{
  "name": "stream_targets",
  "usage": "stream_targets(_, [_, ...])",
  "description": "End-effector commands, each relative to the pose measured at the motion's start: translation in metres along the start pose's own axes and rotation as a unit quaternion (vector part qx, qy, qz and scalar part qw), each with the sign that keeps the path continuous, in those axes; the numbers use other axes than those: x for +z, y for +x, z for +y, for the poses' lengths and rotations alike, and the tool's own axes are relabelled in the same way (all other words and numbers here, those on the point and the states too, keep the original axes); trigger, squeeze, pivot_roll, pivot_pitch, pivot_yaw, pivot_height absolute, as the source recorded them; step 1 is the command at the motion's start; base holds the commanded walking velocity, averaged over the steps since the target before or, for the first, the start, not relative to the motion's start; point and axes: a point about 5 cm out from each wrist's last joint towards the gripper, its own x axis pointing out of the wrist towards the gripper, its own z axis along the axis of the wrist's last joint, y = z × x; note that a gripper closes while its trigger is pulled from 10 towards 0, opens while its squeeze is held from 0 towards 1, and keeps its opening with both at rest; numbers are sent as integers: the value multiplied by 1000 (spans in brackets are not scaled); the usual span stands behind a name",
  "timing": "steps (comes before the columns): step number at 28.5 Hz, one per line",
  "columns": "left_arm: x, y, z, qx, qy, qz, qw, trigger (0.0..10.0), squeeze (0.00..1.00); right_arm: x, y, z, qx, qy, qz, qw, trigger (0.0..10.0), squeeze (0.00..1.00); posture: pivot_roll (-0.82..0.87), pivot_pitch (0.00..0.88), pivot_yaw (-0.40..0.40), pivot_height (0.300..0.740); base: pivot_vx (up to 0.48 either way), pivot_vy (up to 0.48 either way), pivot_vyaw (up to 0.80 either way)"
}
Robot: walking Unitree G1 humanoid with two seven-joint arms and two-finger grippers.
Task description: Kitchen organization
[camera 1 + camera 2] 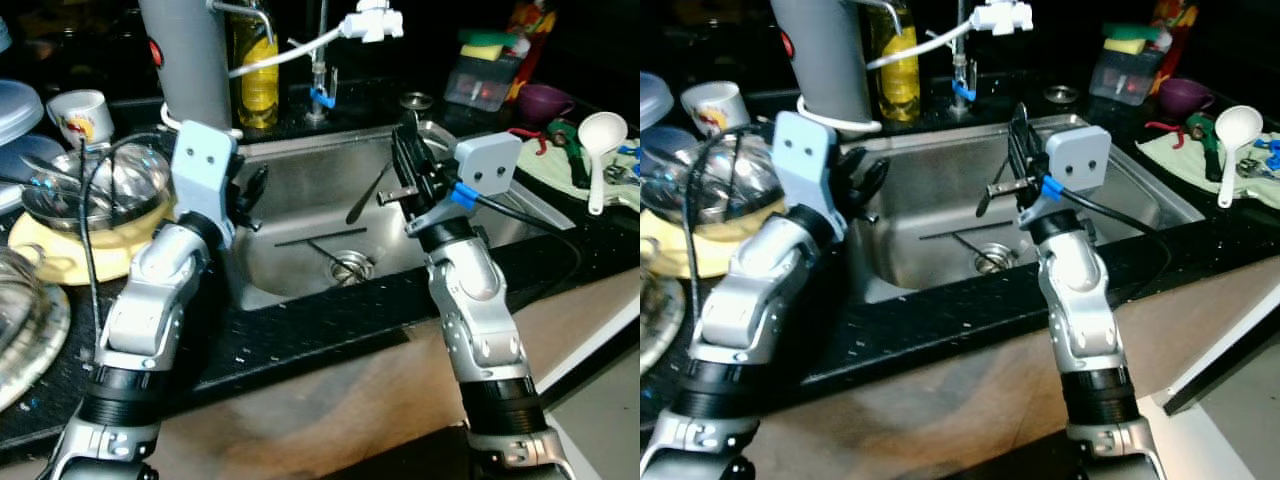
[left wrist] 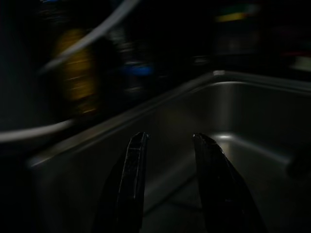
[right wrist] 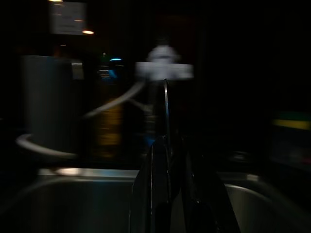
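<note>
Both silver arms have chunky segmented shells with black ribbed cuffs, pale blue-grey wrist boxes (image 1: pixel 204 160) dotted with two screws, black cables looping off, a blue connector (image 1: pixel 461 194), and long black fingers (image 2: pixel 133 170).

Blurred, perhaps utensil (image 3: pixel 165 114), in right end effector (image 3: pixel 170 194)

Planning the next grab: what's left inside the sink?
In the sink, a thin utensil lies beside the drain. The arms hide the side corners.
</note>
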Motion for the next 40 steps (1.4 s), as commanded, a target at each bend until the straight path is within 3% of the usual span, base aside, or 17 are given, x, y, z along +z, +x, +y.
stream_targets(1, [1, 0, -1, -5, -6, 0, 1000, 10000, 0, 1, 1, 1, 4, 0, -9, 1000, 10000, 0, -78, 178, -19, 740, 0, 0, 0])
stream_targets(5, [1, 0, -1, -6, -5, 4, 1000, 10000, 0, 1, 4, 2, 7, 0, -10, 1000, 10000, 0, -78, 178, -19, 740, 0, 0, 0])
stream_targets(17, [0, 2, 5, -49, 49, 33, 997, 10000, 0, -15, 28, 10, 40, 18, 6, 999, 10000, 0, -70, 197, -21, 740, 0, 0, 0])
stream_targets(20, [1, -2, 11, -67, 89, 56, 992, 10000, 0, -34, 34, 20, 63, 35, 44, 996, 10000, 0, -66, 203, -22, 740, 0, 0, 0])
stream_targets(22, [2, -3, 13, -74, 95, 63, 991, 10000, 0, -41, 33, 23, 71, 38, 61, 995, 10000, 0, -63, 203, -24, 740, 0, 0, 0])
stream_targets(23, [4, -6, 15, -103, 108, 77, 986, 10000, 0, -52, 32, 27, 82, 49, 87, 992, 10000, 0, -52, 210, -30, 740, 0, 0, 0])
stream_targets(25, [4, -6, 15, -103, 108, 77, 986, 10000, 0, -52, 32, 27, 82, 49, 87, 992, 10000, 0, -52, 210, -30, 740, 0, 0, 0])
stream_targets(29, [8, -13, 13, -162, 111, 94, 976, 10000, 0, -63, 29, 30, 91, 64, 115, 987, 10000, 0, -42, 214, -34, 740, 0, 0, 0])
stream_targets(32, [11, -26, 5, -238, 104, 121, 958, 10000, 0, -85, 22, 39, 118, 76, 192, 971, 10000, 0, -37, 217, -35, 740, 0, 0, 0])
stream_targets(40, [8, -39, -1, -294, 89, 168, 937, 10000, 0, -106, 13, 46, 148, 95, 280, 944, 10000, 0, -42, 217, -31, 740, 0, 0, 0])
